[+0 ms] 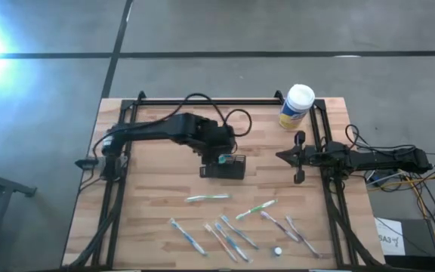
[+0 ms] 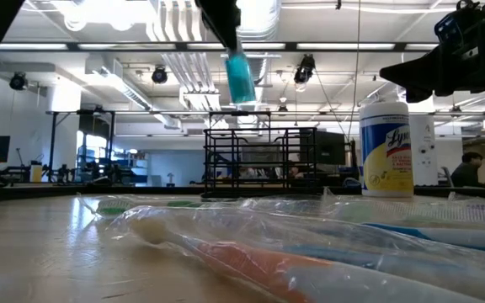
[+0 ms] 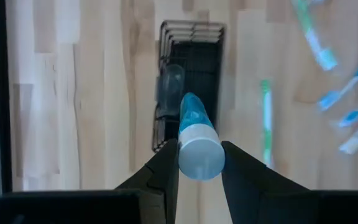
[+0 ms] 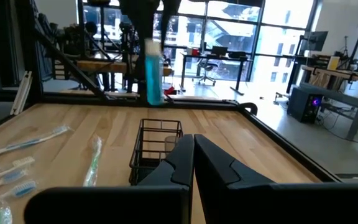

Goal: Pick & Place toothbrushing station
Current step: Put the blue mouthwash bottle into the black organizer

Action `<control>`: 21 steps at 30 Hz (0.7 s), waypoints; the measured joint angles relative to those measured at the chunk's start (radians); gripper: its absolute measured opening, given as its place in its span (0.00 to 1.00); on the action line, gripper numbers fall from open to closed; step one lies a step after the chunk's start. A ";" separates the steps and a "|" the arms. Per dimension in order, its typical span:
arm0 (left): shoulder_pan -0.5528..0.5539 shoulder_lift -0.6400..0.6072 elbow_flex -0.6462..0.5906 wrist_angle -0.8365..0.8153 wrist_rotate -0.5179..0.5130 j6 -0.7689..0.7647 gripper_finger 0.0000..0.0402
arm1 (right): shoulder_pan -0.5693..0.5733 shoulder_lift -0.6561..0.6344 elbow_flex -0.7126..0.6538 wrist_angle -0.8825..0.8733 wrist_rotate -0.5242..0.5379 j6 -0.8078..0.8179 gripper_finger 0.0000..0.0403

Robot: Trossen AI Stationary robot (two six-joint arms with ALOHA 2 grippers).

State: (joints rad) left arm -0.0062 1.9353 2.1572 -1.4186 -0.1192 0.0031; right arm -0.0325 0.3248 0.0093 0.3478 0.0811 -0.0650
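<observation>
High view is showing the left gripper (image 1: 221, 156) hanging over the black mesh toothbrushing station (image 1: 223, 168), which is sitting upright on the wooden table (image 1: 149, 196) about mid-table, slightly toward the far side. Left wrist view is looking straight down: the two dark fingers (image 3: 160, 177) are pinching a blue toothbrush tube (image 3: 199, 144) with a pale band near its end, jaws narrow around it, tube pointing down toward the caddy opening, and a clear cup-like insert (image 3: 170, 84) is sitting in one compartment. Low view is showing the tube (image 2: 241, 76) hanging above the caddy (image 2: 263, 162), clear of its rim, not yet inside. Right gripper (image 1: 298, 157) is waiting off to the right side of the table, fingers pressed fully together and holding nothing; right wrist view is showing its fingers (image 4: 216, 163) closed with the caddy (image 4: 156, 149) ahead of it. A tall white-capped yellow-labelled wipes canister (image 1: 297, 106) is standing near the far right corner, well apart from the caddy. Several wrapped toothbrushes (image 1: 232, 230) are lying scattered along the near half of the table, one green-and-white one (image 1: 207, 198) lying alone just in front of the caddy, and a small white cap (image 1: 278, 250) is resting near the front edge.
</observation>
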 joint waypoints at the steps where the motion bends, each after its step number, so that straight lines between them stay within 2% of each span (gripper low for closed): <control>1: 0.005 0.007 -0.010 0.011 0.000 0.014 0.24 | 0.000 0.000 0.000 0.000 0.000 0.000 0.02; 10: 0.016 0.041 -0.037 0.052 -0.001 0.125 0.24 | 0.000 -0.001 0.000 0.000 0.008 -0.003 0.02; 21: 0.016 0.041 -0.053 0.094 0.013 0.147 0.24 | -0.001 -0.001 0.000 0.000 0.027 -0.007 0.02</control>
State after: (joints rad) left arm 0.0093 1.9766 2.1042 -1.3251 -0.1062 0.1500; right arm -0.0332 0.3240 0.0095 0.3481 0.1085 -0.0723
